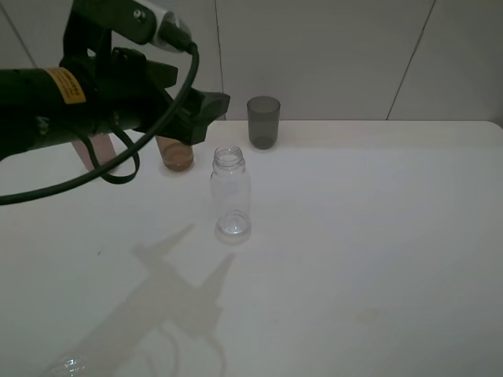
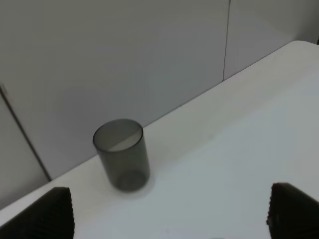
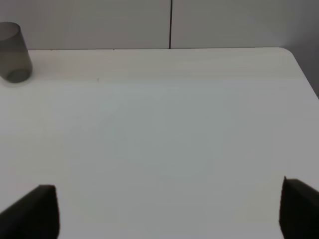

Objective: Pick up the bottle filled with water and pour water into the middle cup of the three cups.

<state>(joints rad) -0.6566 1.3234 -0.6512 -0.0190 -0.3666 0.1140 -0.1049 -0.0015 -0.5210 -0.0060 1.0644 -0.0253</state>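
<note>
The clear bottle [image 1: 230, 192] stands upright and uncapped on the white table [image 1: 377, 236], in front of the cups. The amber-brown middle cup [image 1: 178, 155] stands behind it to the left, its top hidden by my left gripper [image 1: 210, 106]. The pinkish-mauve cup [image 1: 100, 155] is mostly hidden behind the left arm. The dark grey cup [image 1: 263, 122] stands at the back. My left gripper [image 2: 169, 219] is open and empty above the cups; its view shows the grey cup [image 2: 122, 154] ahead. My right gripper [image 3: 167, 211] is open and empty over bare table, and is out of the exterior high view.
A grey panelled wall [image 1: 330, 55] rises right behind the table's back edge. The dark grey cup [image 3: 12, 52] also shows in the right wrist view. A small clear object [image 1: 71, 365] lies at the table's front left edge.
</note>
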